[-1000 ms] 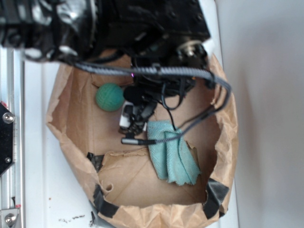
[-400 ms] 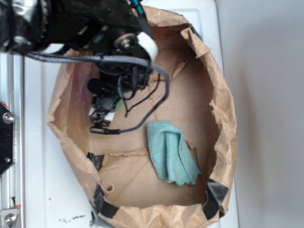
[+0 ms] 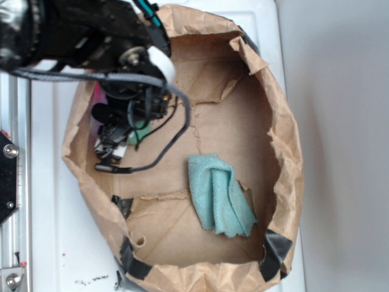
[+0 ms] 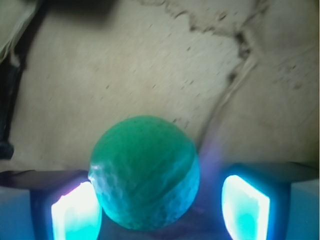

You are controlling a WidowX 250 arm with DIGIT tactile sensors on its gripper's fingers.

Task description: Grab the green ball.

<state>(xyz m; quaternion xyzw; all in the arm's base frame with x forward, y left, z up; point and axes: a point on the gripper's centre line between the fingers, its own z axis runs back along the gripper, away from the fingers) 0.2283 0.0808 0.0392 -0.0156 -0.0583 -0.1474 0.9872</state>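
Closest to the wrist camera, between two glowing pads (image 4: pixel 76 212), the green ball (image 4: pixel 144 172) sits on the brown paper floor; the left pad is touching or nearly touching its side, while a clear gap shows between the ball and the right pad, so the claw (image 4: pixel 160 210) is fully open around the ball and not clamped on it. Beyond the ball, the paper floor runs back with creases and a torn seam. From the exterior view, the claw (image 3: pixel 115 143) hangs inside the left part of a wide brown paper bag (image 3: pixel 285 152), and only a sliver of the green ball (image 3: pixel 141 131) shows beneath the black arm and its looping cable (image 3: pixel 173 131). Farther right, well apart from the ball, a teal cloth (image 3: pixel 220 194) lies crumpled on the bag's floor. The bag rests on a white counter (image 3: pixel 48 243).
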